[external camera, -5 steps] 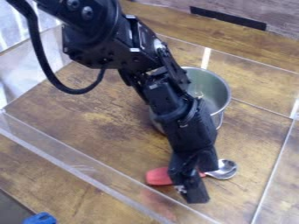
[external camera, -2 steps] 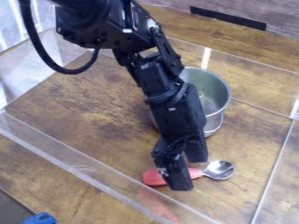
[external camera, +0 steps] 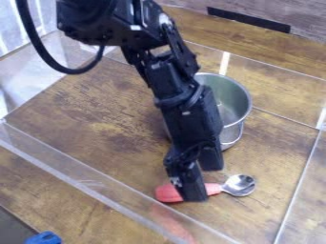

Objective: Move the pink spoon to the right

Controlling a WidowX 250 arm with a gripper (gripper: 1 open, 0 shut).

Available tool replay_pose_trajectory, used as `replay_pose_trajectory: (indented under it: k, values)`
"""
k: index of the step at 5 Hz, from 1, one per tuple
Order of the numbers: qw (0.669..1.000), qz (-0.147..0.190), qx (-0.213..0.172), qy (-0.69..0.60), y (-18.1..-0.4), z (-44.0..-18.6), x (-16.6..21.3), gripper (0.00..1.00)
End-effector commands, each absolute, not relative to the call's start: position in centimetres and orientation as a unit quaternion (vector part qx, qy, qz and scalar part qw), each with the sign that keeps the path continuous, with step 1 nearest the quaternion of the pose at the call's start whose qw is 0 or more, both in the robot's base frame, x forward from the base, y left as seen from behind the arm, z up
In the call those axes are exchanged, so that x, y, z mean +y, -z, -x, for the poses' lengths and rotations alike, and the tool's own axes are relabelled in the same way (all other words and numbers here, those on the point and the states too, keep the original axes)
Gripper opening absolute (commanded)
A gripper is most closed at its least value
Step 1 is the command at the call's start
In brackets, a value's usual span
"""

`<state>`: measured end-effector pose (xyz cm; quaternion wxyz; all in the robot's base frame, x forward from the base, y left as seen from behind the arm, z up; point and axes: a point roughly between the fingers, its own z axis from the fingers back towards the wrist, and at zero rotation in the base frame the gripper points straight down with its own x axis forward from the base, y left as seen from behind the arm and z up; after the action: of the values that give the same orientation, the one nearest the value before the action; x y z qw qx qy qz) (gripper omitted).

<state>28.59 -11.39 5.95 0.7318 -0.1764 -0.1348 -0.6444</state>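
Hanging my jaws wide apart over the spoon, which lies flat on the tabletop near the pot.

Steel pot on wooden table.

Pink spoon: matt red-pink plastic handle, shiny metal bowl. Steel pot: brushed, glossy. Table: dark grained wood. Enclosure walls: clear glossy plastic. Arm: black, semi-gloss.
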Motion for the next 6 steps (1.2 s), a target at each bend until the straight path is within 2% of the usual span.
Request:
replay_pose_trajectory:
  k: [1,3,5,6]
  values:
    - [0.733,0.145,-0.162,0.644,-9.3,-29.0,-12.3,1.00]
    - [0.725,0.139,-0.159,0.656,-10.0,-29.4,-13.5,1.00]
    - [0.765,0.124,-0.167,0.609,-11.0,-30.3,-11.7,1.00]
    - [0.780,0.117,-0.170,0.591,-11.4,-30.0,-10.3,1.00]
